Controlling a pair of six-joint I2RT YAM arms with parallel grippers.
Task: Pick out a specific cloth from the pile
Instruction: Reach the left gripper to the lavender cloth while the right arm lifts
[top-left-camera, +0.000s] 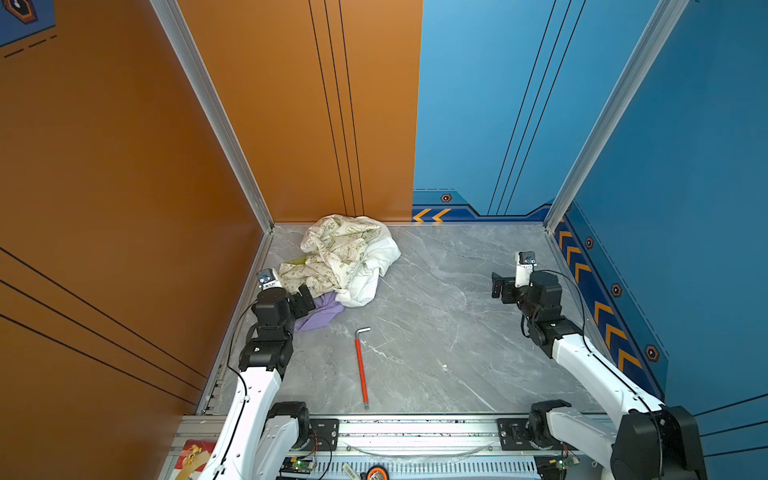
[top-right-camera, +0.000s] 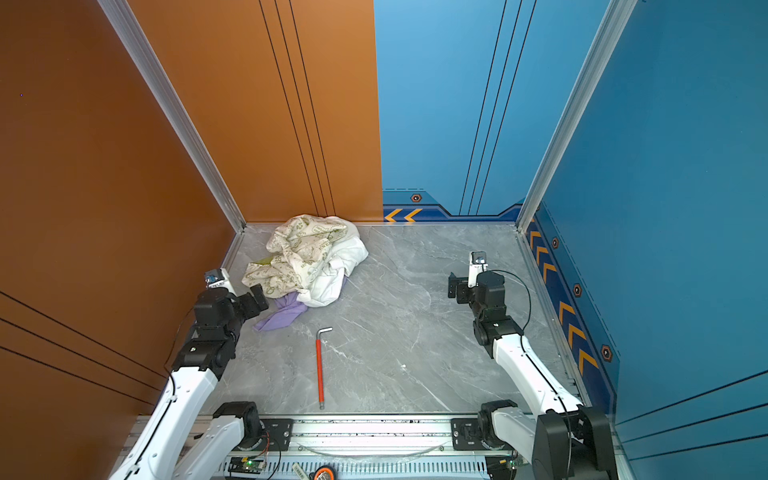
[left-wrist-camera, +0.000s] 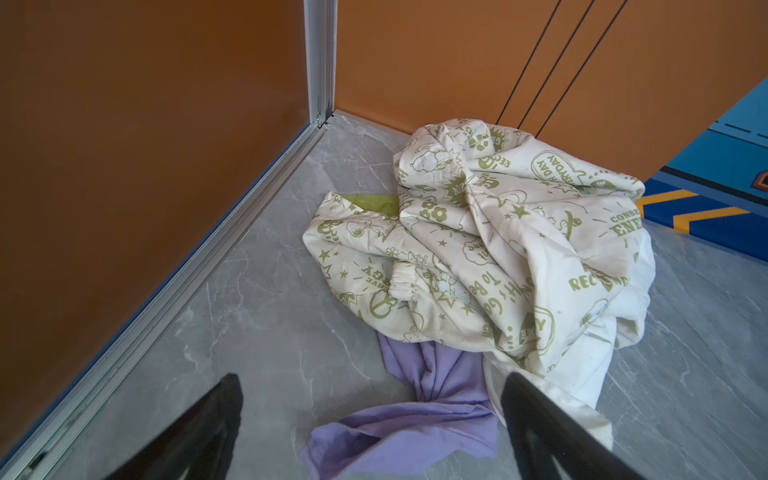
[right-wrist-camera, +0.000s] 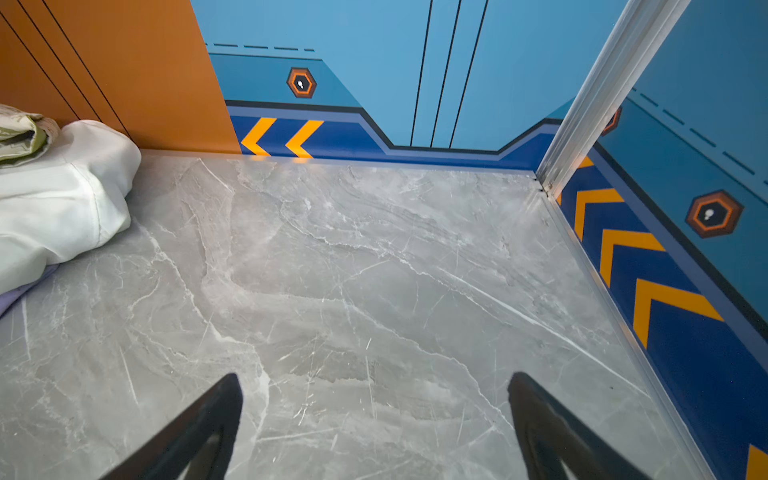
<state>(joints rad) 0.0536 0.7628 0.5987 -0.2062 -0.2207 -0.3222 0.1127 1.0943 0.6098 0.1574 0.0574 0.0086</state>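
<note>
The pile sits at the back left of the grey marble table. On top is a cream cloth with green print, and a plain white cloth lies on its right. The lavender cloth sticks out from under the pile's near edge, most of it hidden. My left gripper is open well above that lavender end, touching nothing. My right gripper hangs open and empty above bare table at the right.
A red-handled hex key lies on the table near the front middle. The orange wall stands close on the left of the pile, the blue wall on the right. An aluminium rail runs along the front.
</note>
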